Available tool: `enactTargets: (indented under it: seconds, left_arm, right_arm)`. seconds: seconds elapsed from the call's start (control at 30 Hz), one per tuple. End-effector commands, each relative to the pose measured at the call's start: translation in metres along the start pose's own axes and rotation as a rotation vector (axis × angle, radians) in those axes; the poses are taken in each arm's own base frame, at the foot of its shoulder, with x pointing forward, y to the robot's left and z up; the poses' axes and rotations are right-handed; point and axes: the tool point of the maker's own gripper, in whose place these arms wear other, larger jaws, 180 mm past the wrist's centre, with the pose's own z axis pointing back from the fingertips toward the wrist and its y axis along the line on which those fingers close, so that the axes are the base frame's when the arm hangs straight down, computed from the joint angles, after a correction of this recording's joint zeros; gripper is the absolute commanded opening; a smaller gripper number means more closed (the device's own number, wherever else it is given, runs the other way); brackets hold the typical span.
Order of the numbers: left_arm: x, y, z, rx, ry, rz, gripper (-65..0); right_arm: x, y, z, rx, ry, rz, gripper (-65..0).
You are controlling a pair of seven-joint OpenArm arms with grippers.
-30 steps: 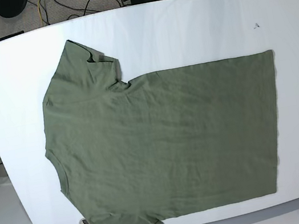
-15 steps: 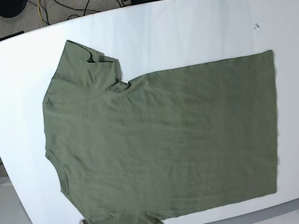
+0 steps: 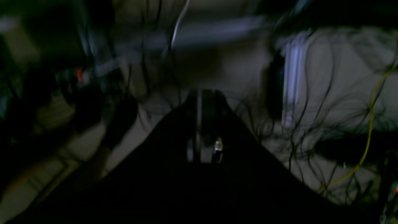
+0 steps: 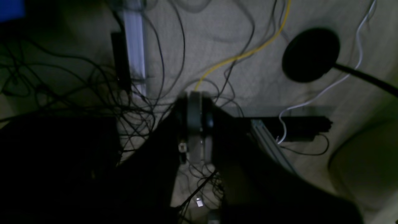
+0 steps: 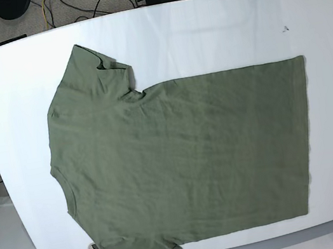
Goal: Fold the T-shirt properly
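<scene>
Base view: T-shirt (image 5: pixel 186 160) flat, table (image 5: pixel 201 28).

The T-shirt (image 5: pixel 186 160) lies flat on the table (image 5: pixel 201 28), bare margins along every edge but the front.

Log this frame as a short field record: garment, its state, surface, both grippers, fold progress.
garment: plain olive-green short-sleeved T-shirt
state: spread flat, lightly wrinkled, collar toward the base view's left, hem toward its right
surface: white rounded table; near sleeve reaches the table's front edge
left gripper: shut, empty, over the cabled floor, off the table
right gripper: shut, empty, over the floor cables, off the table
fold progress: no fold made yet; neither arm appears in the base view
</scene>
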Motion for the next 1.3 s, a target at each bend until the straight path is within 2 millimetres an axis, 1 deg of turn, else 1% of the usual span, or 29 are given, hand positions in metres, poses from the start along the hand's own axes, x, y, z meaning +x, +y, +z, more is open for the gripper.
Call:
enactTargets:
  seconds: [0.0,0.2,0.3,0.37,0.5,0.57,0.6,0.67,0.73,0.77,0.8,0.9,1.0,1.07,1.17,1.27]
  left_arm:
    - [0.002,0.014,0.012,0.032,-0.008,-0.012,-65.0]
    - [0.030,0.046,0.041,0.103,-0.078,-0.026,-64.6]
    - [0.054,0.059,0.058,0.137,-0.150,-0.040,-64.4]
    - [0.070,0.064,0.068,0.153,-0.200,-0.054,-64.3]
    - [0.115,0.069,0.090,0.173,-0.333,-0.073,-64.1]
    - [0.139,0.067,0.102,0.170,-0.401,-0.072,-63.9]
    - [0.153,0.068,0.109,0.171,-0.442,-0.067,-64.1]
    - [0.177,0.065,0.120,0.161,-0.511,-0.037,-63.8]
    - [0.197,0.061,0.130,0.149,-0.578,-0.018,-64.1]
    - [0.204,0.059,0.132,0.142,-0.598,-0.009,-63.6]
    - [0.194,0.059,0.126,0.140,-0.553,-0.005,-64.0]
    - [0.212,0.058,0.130,0.140,-0.602,0.004,-63.4]
    - [0.230,0.057,0.132,0.140,-0.653,0.024,-61.6]
    - [0.238,0.058,0.132,0.138,-0.675,0.034,-58.0]
    - [0.249,0.058,0.130,0.124,-0.708,0.069,-54.2]
    - [0.258,0.060,0.127,0.106,-0.733,0.120,-52.6]
  right_arm:
    - [0.004,-0.015,0.015,-0.037,-0.033,-0.001,-65.0]
    - [0.034,-0.040,0.042,-0.101,-0.127,-0.011,-65.0]
    - [0.059,-0.052,0.055,-0.129,-0.189,-0.011,-65.0]
    - [0.077,-0.057,0.063,-0.142,-0.229,-0.003,-65.0]
    - [0.122,-0.067,0.082,-0.173,-0.334,0.017,-65.0]
    - [0.148,-0.069,0.095,-0.182,-0.403,0.025,-65.0]
    - [0.162,-0.072,0.103,-0.193,-0.444,0.027,-65.0]
    - [0.188,-0.078,0.118,-0.214,-0.518,0.030,-65.0]
    - [0.208,-0.084,0.130,-0.233,-0.577,0.022,-65.0]
    - [0.220,-0.087,0.135,-0.241,-0.613,0.010,-65.0]
    - [0.207,-0.080,0.125,-0.215,-0.550,0.022,-65.0]
    - [0.242,-0.077,0.137,-0.214,-0.637,0.017,-65.0]
    - [0.275,-0.078,0.142,-0.215,-0.703,0.007,-65.0]
    - [0.294,-0.080,0.142,-0.219,-0.729,-0.007,-65.0]
    - [0.314,-0.084,0.137,-0.222,-0.722,-0.033,-65.0]
    - [0.328,-0.087,0.133,-0.220,-0.712,-0.057,-65.0]
